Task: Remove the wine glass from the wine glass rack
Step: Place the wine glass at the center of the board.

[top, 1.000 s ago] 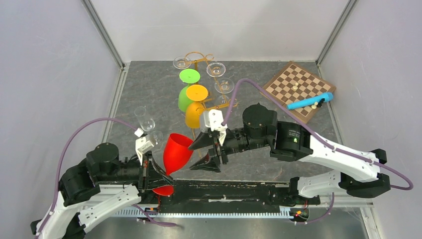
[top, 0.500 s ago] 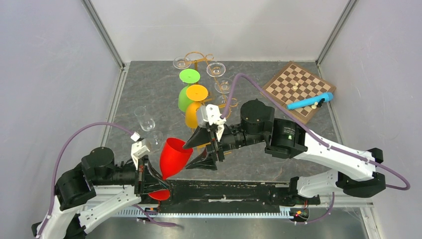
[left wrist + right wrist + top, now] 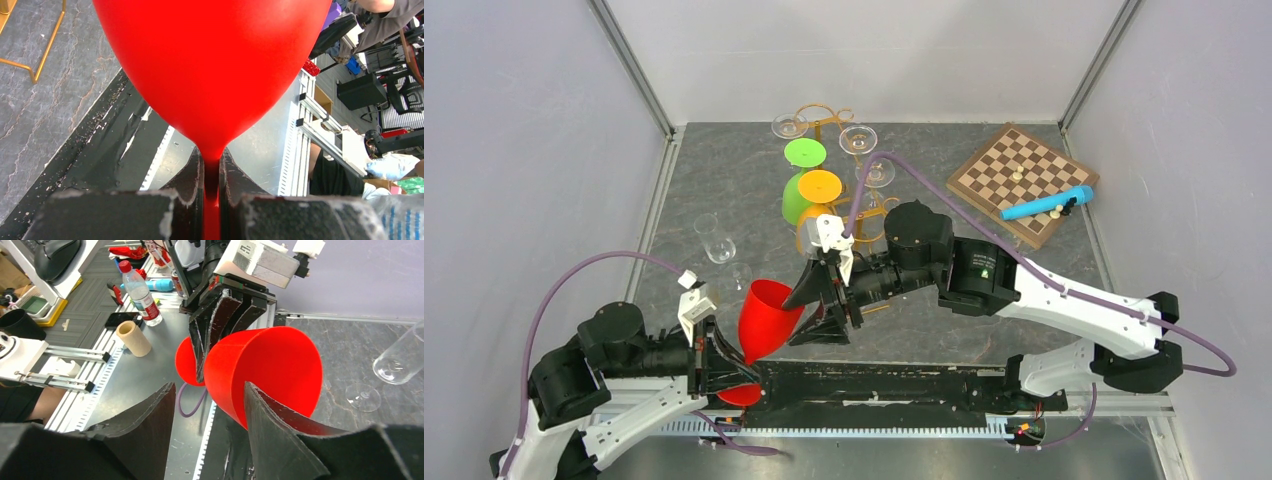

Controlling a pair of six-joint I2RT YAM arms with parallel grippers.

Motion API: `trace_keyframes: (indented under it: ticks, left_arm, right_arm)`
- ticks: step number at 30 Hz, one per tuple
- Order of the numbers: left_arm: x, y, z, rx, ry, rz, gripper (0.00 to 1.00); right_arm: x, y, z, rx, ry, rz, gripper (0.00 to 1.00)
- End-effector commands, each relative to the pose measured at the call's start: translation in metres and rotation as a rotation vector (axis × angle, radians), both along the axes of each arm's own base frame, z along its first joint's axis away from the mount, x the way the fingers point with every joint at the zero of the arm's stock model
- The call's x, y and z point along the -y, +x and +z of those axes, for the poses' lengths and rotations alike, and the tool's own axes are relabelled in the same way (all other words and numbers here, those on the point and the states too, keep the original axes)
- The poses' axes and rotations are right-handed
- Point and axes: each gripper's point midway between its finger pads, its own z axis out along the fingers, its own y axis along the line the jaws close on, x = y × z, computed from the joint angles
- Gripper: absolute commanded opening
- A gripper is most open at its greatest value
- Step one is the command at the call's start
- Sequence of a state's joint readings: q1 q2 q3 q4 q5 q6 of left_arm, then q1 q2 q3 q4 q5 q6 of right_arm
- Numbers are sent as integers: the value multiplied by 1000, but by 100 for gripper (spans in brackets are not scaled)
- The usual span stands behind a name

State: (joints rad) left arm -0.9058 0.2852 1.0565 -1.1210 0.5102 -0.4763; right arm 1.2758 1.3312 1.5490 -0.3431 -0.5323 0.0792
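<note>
Red plastic wine glass is hanging clear of the gold wire rack, on its near side; your left hand is clamping its stem, and your right hand is gaping open beside its bowl.

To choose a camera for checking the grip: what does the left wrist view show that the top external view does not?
Only the left wrist view: the left tool shut on the stem of the red wine glass. Only the top external view: the right tool open at its bowl, the wine glass rack with a green glass and an orange glass, and the chessboard. Both: the red wine glass and the grey table.
</note>
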Motion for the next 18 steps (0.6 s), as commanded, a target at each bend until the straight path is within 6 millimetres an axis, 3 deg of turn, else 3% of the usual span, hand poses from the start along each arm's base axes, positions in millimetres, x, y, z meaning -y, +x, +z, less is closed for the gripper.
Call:
trace_keyframes:
  ticks: [1,6,16,18]
  left_arm:
    - [-1,-2,10,66,-36,-24,2]
    - [-2,2,12,68,-38,2,2]
    - [1,8,9,50,-16,28,2]
    - [1,10,8,47,-11,35,2]
  right_arm:
    - [-2,-10,24,-7,72,68,52]
    - [-4,-18,21,-27,60,120,40]
    - [-1,-24,10,-51,30,158,0]
    - [-1,-24,6,-57,19,156,0]
